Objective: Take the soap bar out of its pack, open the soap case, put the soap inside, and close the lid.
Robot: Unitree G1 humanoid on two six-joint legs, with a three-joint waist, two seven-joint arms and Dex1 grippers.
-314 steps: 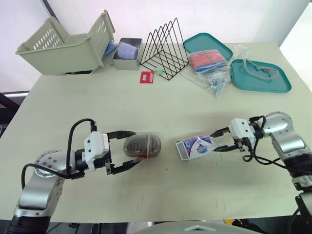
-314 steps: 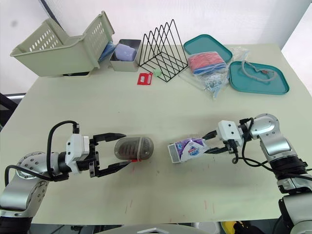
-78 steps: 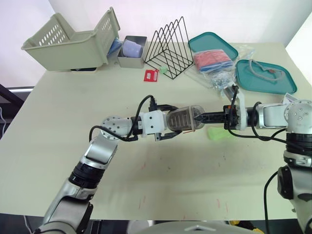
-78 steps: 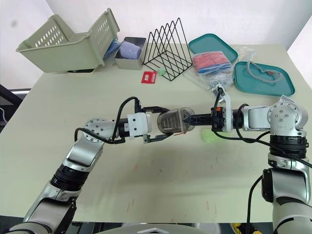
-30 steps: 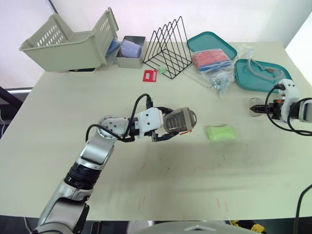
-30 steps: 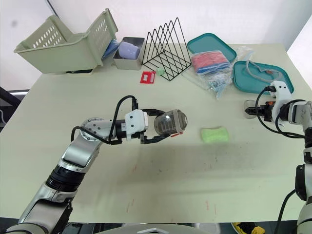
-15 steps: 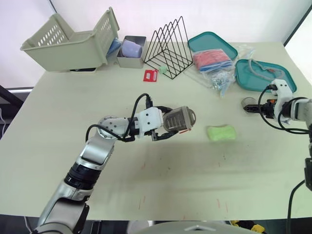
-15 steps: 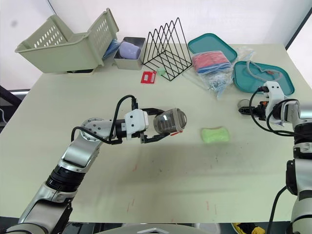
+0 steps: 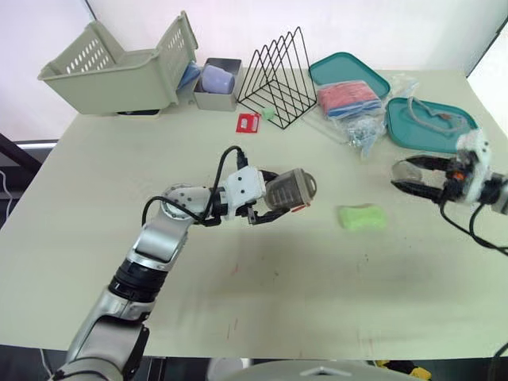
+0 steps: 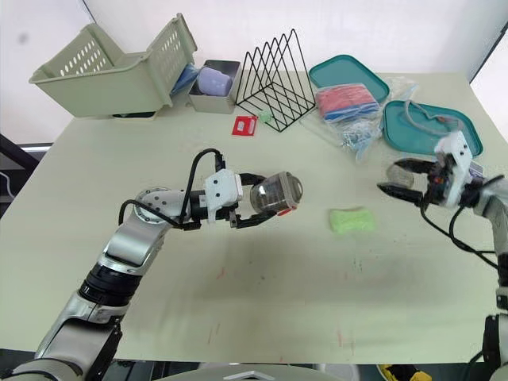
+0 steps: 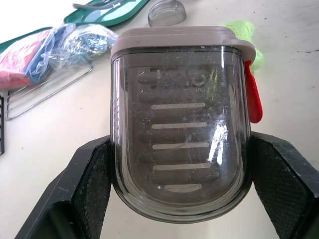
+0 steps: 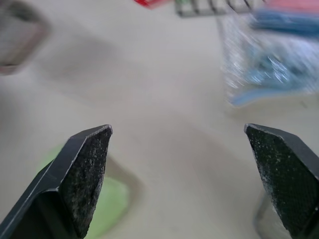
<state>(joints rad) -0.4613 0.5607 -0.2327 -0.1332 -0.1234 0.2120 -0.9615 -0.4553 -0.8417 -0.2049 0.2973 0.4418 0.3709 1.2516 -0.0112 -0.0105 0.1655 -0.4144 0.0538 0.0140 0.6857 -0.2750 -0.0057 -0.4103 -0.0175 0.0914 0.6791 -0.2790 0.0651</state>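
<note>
A smoky clear soap case (image 9: 287,189) with a red tab is held just above the table's middle, my left gripper (image 9: 276,194) shut on its sides; the left wrist view shows the case (image 11: 182,124) filling the gap between both fingers. The green soap bar (image 9: 361,216) lies bare on the table, right of the case. Further right, my right gripper (image 9: 410,175) stands open with nothing between its fingers (image 12: 84,164). A small clear lid (image 10: 397,174) lies on the table at its fingertips, also seen beyond the case (image 11: 167,12).
Two teal trays (image 9: 432,127) and bags of small items (image 9: 349,99) sit at the back right. A black wire rack (image 9: 278,75), a grey tin (image 9: 213,83) and a beige basket (image 9: 119,67) line the back. A red card (image 9: 248,122) lies before the rack.
My right gripper, shut on the clear lid a second ago, has opened and let it go on the table. The left gripper still holds the case, nearly unmoved.
</note>
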